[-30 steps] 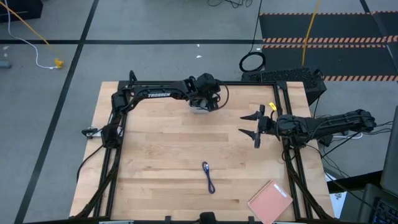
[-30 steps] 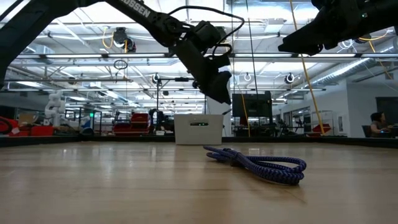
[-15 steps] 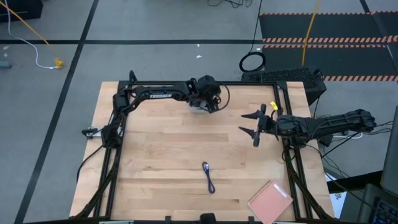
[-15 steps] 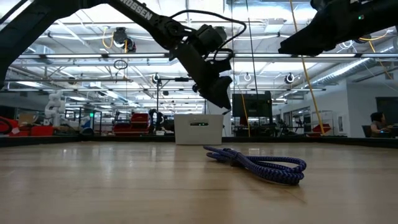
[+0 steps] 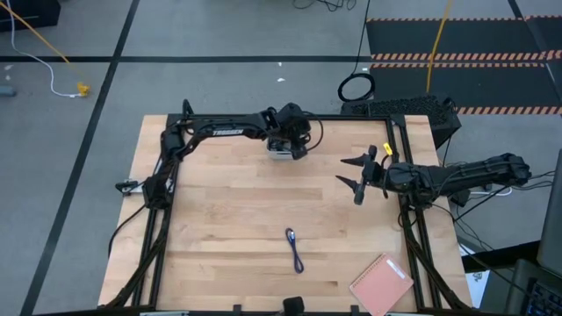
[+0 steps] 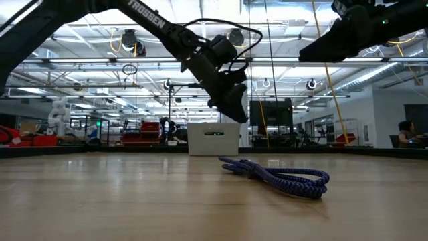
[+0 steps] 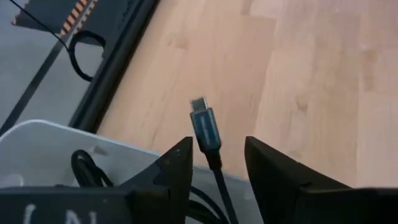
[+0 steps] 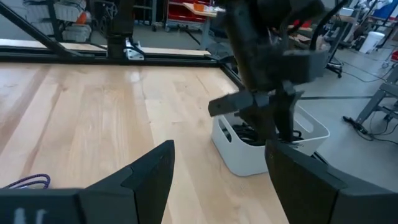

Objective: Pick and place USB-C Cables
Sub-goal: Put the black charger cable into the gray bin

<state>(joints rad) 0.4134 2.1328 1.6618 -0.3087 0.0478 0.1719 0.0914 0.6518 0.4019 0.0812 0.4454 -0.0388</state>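
Note:
A blue-purple USB-C cable (image 5: 294,249) lies folded on the wooden table near its front middle; it also shows in the low view (image 6: 281,177). My left gripper (image 5: 292,146) hovers over a white bin (image 5: 279,154) at the table's far edge. In the left wrist view its fingers (image 7: 180,163) stand apart on either side of a black cable (image 7: 206,134), whose plug end points out past the bin's rim (image 7: 37,140). More black cable (image 7: 81,168) lies coiled in the bin. My right gripper (image 5: 351,174) is open and empty, raised at the right.
A pink notebook (image 5: 382,283) lies at the table's front right corner. The black frame rails (image 5: 167,219) run along the left and right sides. Bare wood lies between the bin and the blue-purple cable.
My left gripper has come slightly lower over the white bin. My right gripper has stayed nearly in place.

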